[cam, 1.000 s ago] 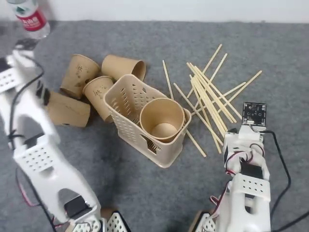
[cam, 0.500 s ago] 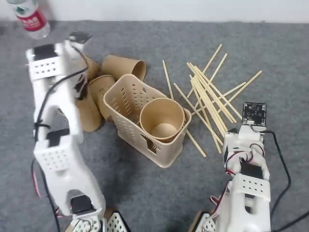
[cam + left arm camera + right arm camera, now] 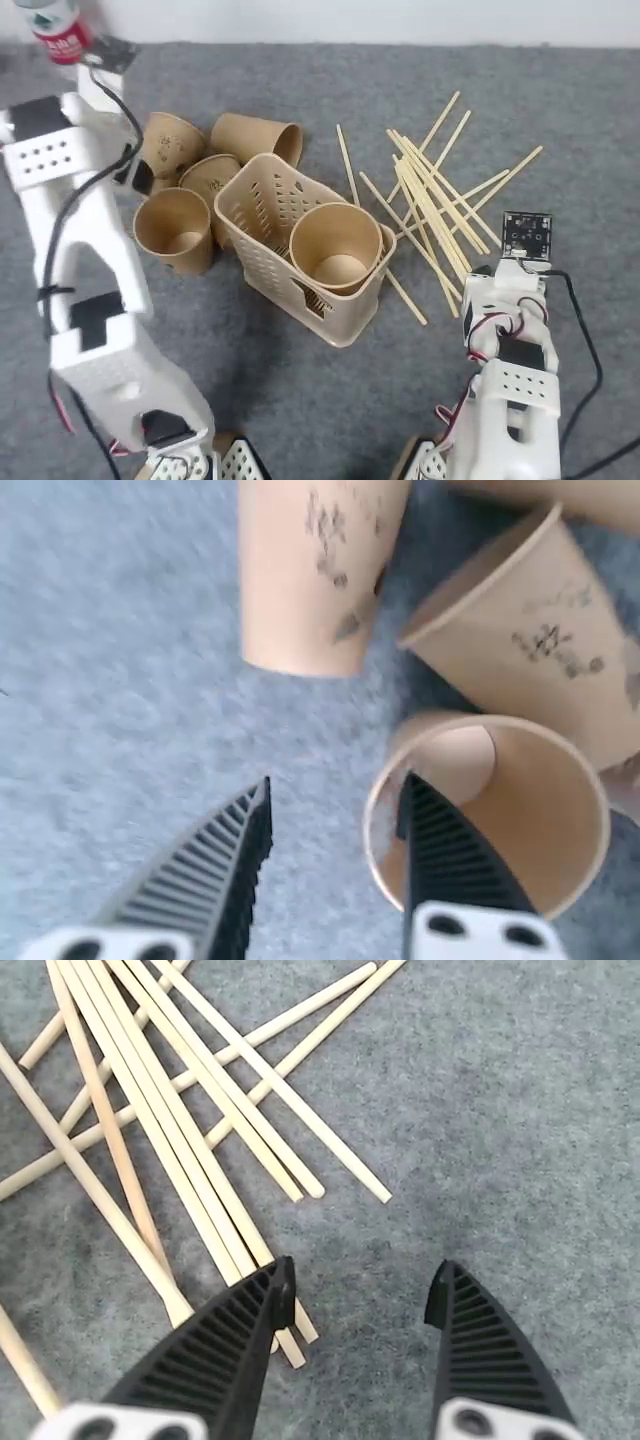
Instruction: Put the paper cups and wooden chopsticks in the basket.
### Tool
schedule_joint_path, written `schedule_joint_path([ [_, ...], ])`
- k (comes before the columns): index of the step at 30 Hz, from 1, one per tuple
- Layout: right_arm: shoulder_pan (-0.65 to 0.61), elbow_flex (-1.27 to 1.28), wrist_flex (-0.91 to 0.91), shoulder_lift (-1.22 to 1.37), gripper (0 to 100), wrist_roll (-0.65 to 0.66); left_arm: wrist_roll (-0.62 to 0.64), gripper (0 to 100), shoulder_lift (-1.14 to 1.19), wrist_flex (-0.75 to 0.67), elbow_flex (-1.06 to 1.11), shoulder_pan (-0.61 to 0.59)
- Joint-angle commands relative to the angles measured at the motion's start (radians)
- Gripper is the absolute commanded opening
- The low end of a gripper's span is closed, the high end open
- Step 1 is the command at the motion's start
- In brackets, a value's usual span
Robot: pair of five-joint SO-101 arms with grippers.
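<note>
Right gripper (image 3: 365, 1265): jaws wide, empty, over carpet (image 3: 520, 1140); chopsticks (image 3: 200, 1140) start at one fingertip and fan out beyond.
Basket (image 3: 262, 205): one cup (image 3: 335, 245) inside.
Left gripper (image 3: 337, 785): jaws wide, one finger at rim of upright cup (image 3: 545, 810); lying cups (image 3: 310, 570) beyond.

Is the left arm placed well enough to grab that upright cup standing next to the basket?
Probably yes. The left tool is open right above the upright cup, with one finger at its rim, and nothing lies between them.

Plastic bottle (image 3: 52, 28) at grey carpet's (image 3: 300, 400) far corner.
</note>
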Motion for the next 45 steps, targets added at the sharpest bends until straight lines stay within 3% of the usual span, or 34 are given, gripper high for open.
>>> schedule_joint_path([
  [1,-0.008,-0.011,-0.019,-0.021,22.0,-0.005,-0.041,20,0.057,0.043,-0.007,-0.009],
  [11,-0.008,-0.011,-0.021,-0.021,22.0,-0.005,-0.038,19,0.207,0.025,-0.012,-0.005],
  [15,-0.008,-0.011,-0.021,-0.021,22.0,-0.005,-0.052,2,0.221,0.031,-0.042,0.000],
  [17,-0.008,-0.011,-0.021,-0.021,22.0,-0.005,-0.101,2,0.195,0.095,-0.130,0.005],
  [21,-0.008,-0.011,-0.021,-0.021,22.0,-0.005,-0.127,1,0.051,0.117,-0.275,0.002],
  [28,-0.008,-0.011,-0.019,-0.021,22.0,-0.005,-0.127,1,-0.264,0.115,-0.291,0.068],
  [36,-0.008,-0.011,-0.019,-0.021,22.0,-0.005,-0.123,1,-0.506,0.100,-0.288,0.319],
  [41,-0.008,-0.011,-0.019,-0.019,22.0,-0.005,0.049,1,-0.637,0.057,-0.318,0.485],
  [45,-0.008,-0.011,-0.018,-0.019,22.0,-0.005,0.313,1,-0.710,0.031,-0.314,0.548],
])
